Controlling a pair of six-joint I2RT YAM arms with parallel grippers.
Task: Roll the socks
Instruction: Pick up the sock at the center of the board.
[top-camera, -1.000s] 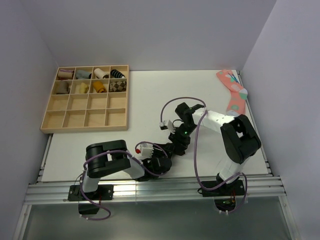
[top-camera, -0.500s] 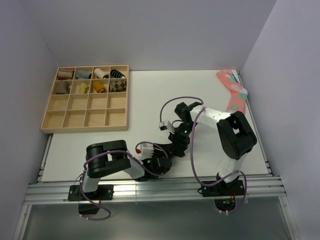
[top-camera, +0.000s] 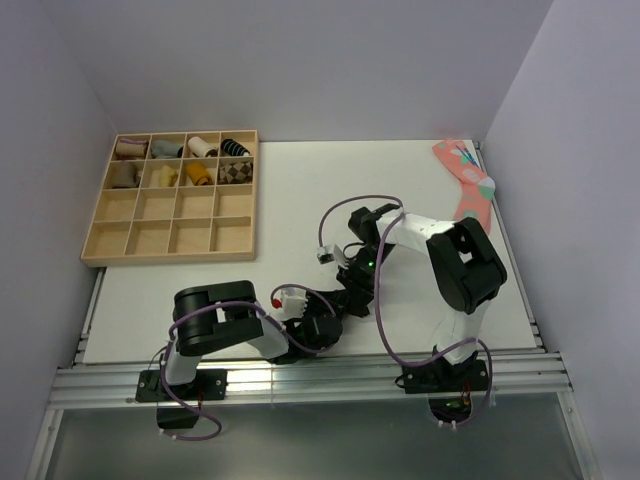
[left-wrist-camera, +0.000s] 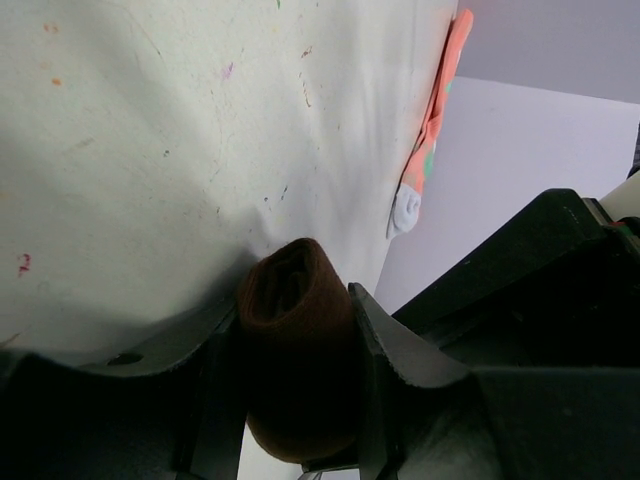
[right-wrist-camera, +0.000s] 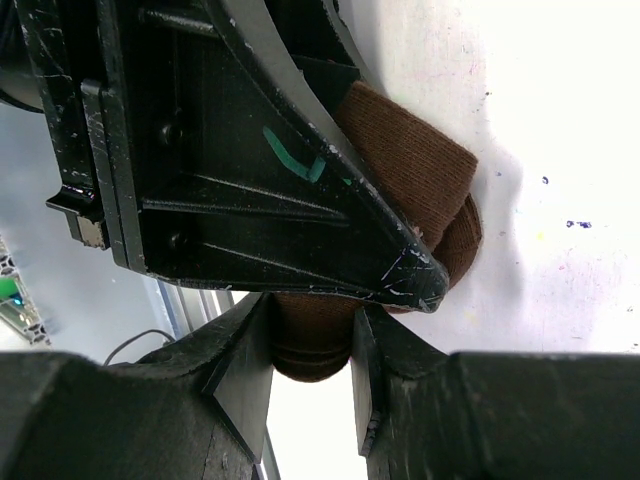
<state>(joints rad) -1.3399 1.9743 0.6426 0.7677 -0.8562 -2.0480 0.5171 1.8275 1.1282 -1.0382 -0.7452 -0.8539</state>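
The dark brown sock (left-wrist-camera: 300, 350) is seen as a tight roll near the front edge of the counter (top-camera: 290, 190), between the two arm bases. Whether it rests on the counter cannot be told. The left end effector (left-wrist-camera: 295, 395) is closed around the roll, with both fingers pressed to its sides. The right end effector (right-wrist-camera: 310, 350) is almost closed too, and a lower fold of the same sock is pinched in its narrow gap, just beside a left finger. Compared with the top view a second ago, the elbow of the right arm (top-camera: 465, 270) is swung inward and its wrist is brought nearer the left one. The left arm (top-camera: 215, 320) is hardly moved. The roll is judged nearly finished, with tightening or tucking probably left. The pink sock (top-camera: 465, 180) and the wooden tray (top-camera: 170, 255) of bundles are well apart.
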